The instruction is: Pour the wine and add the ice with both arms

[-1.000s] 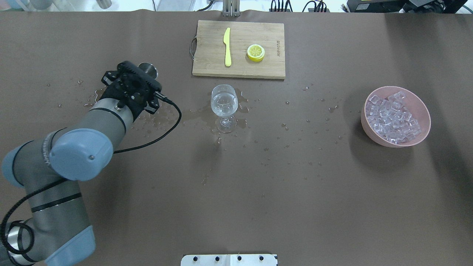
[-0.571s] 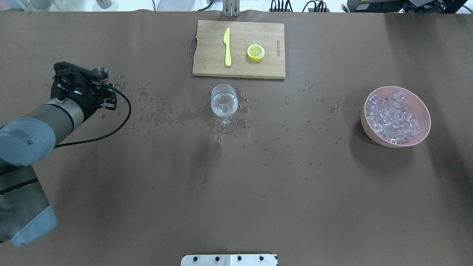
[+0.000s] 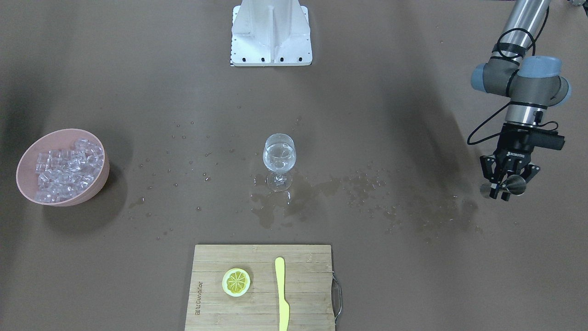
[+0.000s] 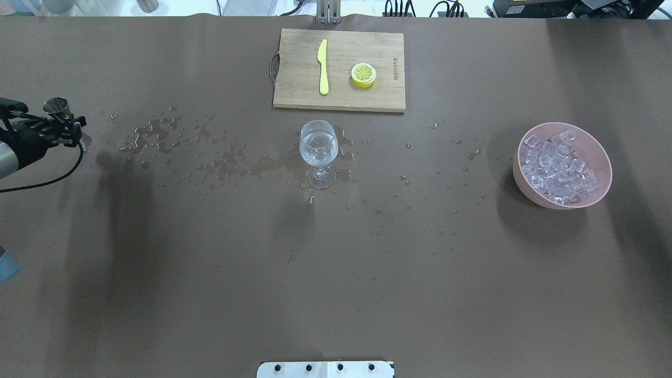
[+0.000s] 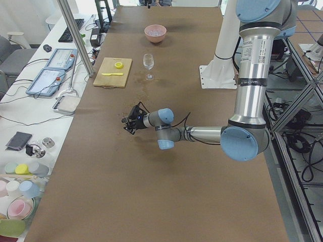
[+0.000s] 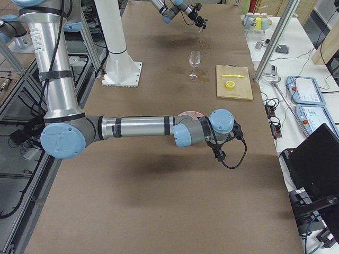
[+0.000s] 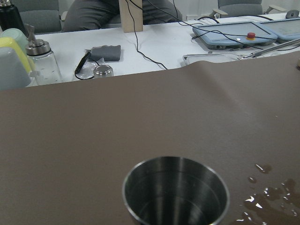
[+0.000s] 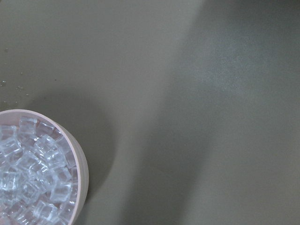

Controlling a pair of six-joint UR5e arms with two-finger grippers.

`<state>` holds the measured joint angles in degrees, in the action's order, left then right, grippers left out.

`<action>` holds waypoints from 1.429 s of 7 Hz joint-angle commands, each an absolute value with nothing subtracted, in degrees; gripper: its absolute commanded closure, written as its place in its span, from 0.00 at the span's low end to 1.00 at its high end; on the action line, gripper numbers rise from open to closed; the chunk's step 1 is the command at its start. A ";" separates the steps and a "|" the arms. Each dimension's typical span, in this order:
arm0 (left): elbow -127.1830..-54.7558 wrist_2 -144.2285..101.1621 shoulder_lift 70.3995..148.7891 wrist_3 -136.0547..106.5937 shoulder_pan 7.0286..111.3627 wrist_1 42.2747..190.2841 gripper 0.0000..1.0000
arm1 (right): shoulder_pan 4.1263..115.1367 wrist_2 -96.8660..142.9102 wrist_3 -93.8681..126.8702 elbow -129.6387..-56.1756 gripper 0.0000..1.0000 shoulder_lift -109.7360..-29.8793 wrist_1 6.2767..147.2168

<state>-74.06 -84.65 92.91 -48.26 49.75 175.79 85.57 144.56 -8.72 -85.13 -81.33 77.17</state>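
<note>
Steel cup (image 3: 513, 185), glass (image 3: 279, 161), bowl (image 3: 104, 174): one each

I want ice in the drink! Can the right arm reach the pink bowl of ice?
Probably yes. The right gripper hangs near the pink bowl, the ice lies uncovered, and nothing stands between them.

The tabletop (image 4: 367, 294) is brown, wet-speckled. A pink bowl (image 4: 596, 149) holds clear ice (image 4: 559, 170); the knife (image 4: 322, 65) and lemon slice (image 4: 363, 74) are yellow, the cup (image 3: 518, 185) silver.
</note>
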 commanded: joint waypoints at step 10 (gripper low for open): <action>-70.30 -87.52 93.61 -49.48 52.11 177.45 0.01 | 84.55 144.32 -7.29 -84.55 0.00 -81.39 75.15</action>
